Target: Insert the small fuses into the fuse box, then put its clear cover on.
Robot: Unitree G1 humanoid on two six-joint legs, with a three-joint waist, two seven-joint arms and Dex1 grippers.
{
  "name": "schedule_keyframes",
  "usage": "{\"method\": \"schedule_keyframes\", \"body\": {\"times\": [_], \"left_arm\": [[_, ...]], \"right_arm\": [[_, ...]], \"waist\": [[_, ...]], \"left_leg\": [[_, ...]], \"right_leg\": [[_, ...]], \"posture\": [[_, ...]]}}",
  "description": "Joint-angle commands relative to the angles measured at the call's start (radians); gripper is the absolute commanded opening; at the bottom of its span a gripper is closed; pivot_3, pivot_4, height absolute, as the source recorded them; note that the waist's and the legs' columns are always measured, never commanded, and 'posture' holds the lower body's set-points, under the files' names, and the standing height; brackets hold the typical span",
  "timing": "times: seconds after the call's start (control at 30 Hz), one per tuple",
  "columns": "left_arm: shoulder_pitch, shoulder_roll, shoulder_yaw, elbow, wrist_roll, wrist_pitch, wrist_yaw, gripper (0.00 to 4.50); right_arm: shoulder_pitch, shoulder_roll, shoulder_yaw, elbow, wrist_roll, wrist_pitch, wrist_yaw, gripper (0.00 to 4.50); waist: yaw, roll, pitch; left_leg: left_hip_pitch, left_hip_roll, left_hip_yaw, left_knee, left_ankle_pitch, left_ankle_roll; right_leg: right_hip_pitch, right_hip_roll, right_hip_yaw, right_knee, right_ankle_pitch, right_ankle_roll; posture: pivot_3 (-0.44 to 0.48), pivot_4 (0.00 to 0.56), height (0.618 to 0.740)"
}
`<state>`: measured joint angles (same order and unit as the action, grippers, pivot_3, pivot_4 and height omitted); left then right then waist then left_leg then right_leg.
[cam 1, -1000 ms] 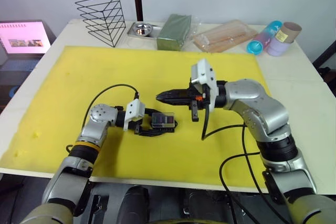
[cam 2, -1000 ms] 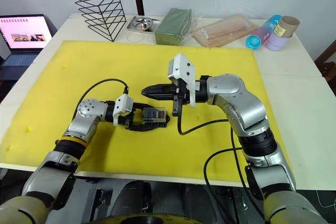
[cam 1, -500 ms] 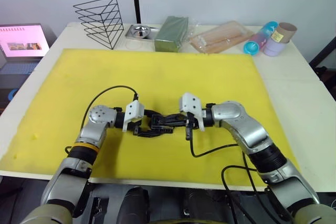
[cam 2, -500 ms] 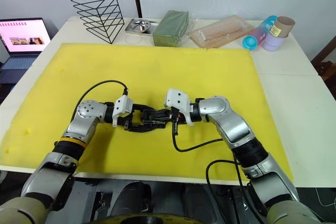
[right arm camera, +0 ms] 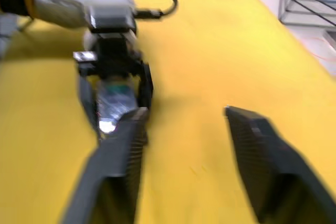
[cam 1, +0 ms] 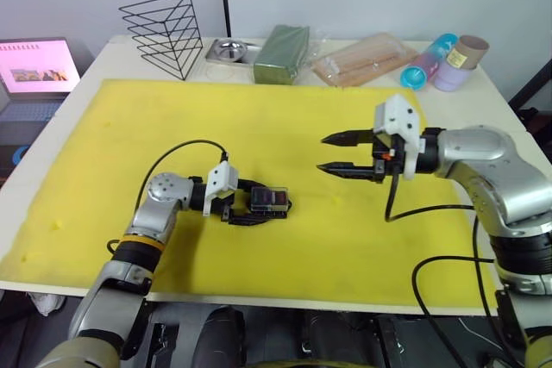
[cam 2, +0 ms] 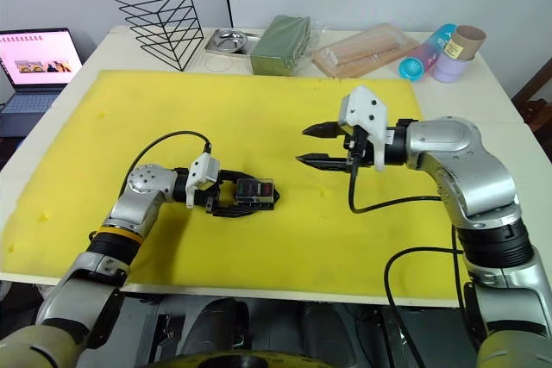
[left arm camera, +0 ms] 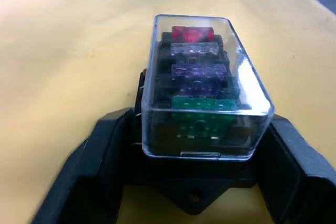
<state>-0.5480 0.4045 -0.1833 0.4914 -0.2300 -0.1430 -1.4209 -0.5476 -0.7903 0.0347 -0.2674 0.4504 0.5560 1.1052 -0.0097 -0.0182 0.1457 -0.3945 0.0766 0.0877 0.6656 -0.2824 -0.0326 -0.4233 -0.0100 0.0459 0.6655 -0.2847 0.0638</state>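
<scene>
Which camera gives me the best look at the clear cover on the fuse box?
The left wrist view: the clear cover sits close up over the fuse box, with red, pale, purple and green fuses visible through it. Both eye views show it small, between the left gripper's jaws. The right wrist view shows it distant and blurred.

Lab bench: yellow foam mat [cam 1: 285, 118], laptop [cam 1: 34, 66] alongside.

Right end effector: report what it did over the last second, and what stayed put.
The right end effector came down to the small black fuse box half a second ago, then pulled back toward the robot's right and now hangs open above the yellow foam mat. The left end effector stayed clamped on the box, transparent rectangular cover on.
</scene>
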Motion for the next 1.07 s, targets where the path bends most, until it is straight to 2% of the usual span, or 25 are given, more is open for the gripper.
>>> {"method": "schedule_keyframes", "body": {"times": [0.03, 0.1, 0.27, 0.53, 0.63, 0.77, 0.9, 1.07], "left_arm": [[-0.022, -0.007, -0.016, 0.009, 0.007, -0.011, -0.019, 4.48], [-0.019, 0.019, -0.005, 0.006, 0.008, -0.005, -0.027, 4.5], [0.023, 0.13, 0.067, -0.05, -0.019, -0.003, -0.015, 4.5], [0.274, 0.347, 0.295, -0.33, -0.135, 0.185, 0.099, 4.5], [0.354, 0.408, 0.441, -0.428, -0.171, 0.336, 0.255, 4.5], [0.32, 0.437, 0.505, -0.425, -0.155, 0.387, 0.379, 4.5], [0.255, 0.486, 0.504, -0.332, -0.123, 0.328, 0.371, 4.5], [0.215, 0.501, 0.481, -0.268, -0.109, 0.295, 0.366, 4.5]], "right_arm": [[0.024, -0.02, -0.028, 0.002, -0.019, -0.047, -0.002, 3.72], [0.038, -0.019, -0.033, -0.001, -0.018, -0.052, -0.009, 4.43], [0.051, -0.012, -0.037, 0.019, -0.038, -0.089, -0.028, 4.47], [0.089, -0.037, -0.06, 0.038, -0.046, -0.117, -0.034, 4.47], [0.115, -0.042, -0.079, 0.081, -0.064, -0.145, -0.046, 4.47], [0.104, -0.036, -0.095, 0.123, -0.055, -0.136, -0.053, 4.47], [0.102, -0.057, -0.084, 0.158, -0.08, -0.173, -0.022, 4.47], [0.082, -0.05, -0.075, 0.193, -0.087, -0.193, -0.013, 4.47]], "waist": [[0.0, 0.0, 0.0], [-0.001, 0.0, 0.0], [-0.01, 0.0, 0.0], [-0.005, -0.001, 0.002], [-0.001, -0.003, 0.003], [0.001, -0.005, 0.004], [-0.002, -0.005, 0.004], [-0.008, -0.004, 0.005]], "left_leg": [[0.0, 0.0, 0.0, 0.0, 0.0, 0.0], [0.0, 0.0, 0.0, 0.0, 0.0, 0.0], [0.0, 0.001, -0.001, 0.0, 0.0, 0.0], [0.0, 0.003, -0.001, -0.002, 0.0, 0.0], [0.0, 0.003, 0.0, -0.002, 0.0, 0.0], [0.0, 0.002, 0.0, -0.002, 0.0, 0.0], [0.0, 0.002, 0.003, -0.002, 0.0, 0.0], [0.0, 0.002, 0.006, -0.003, 0.0, 0.0]], "right_leg": [[0.0, 0.0, 0.0, 0.0, 0.0, 0.0], [0.0, 0.0, 0.0, 0.0, 0.0, 0.0], [-0.001, 0.001, 0.0, 0.001, 0.0, 0.0], [-0.004, 0.001, 0.002, 0.001, 0.0, 0.0], [-0.003, -0.001, 0.002, 0.001, 0.0, 0.0], [-0.003, -0.001, 0.001, 0.001, 0.0, 0.0], [-0.003, 0.0, 0.001, 0.001, 0.0, 0.0], [-0.004, 0.0, 0.002, 0.001, 0.0, 0.0]], "posture": [[0.0, 0.15, 0.74], [0.0, 0.15, 0.74], [0.0, 0.15, 0.74], [0.0, 0.15, 0.74], [0.0, 0.15, 0.74], [0.0, 0.15, 0.74], [0.0, 0.15, 0.74], [0.0, 0.15, 0.74]]}}
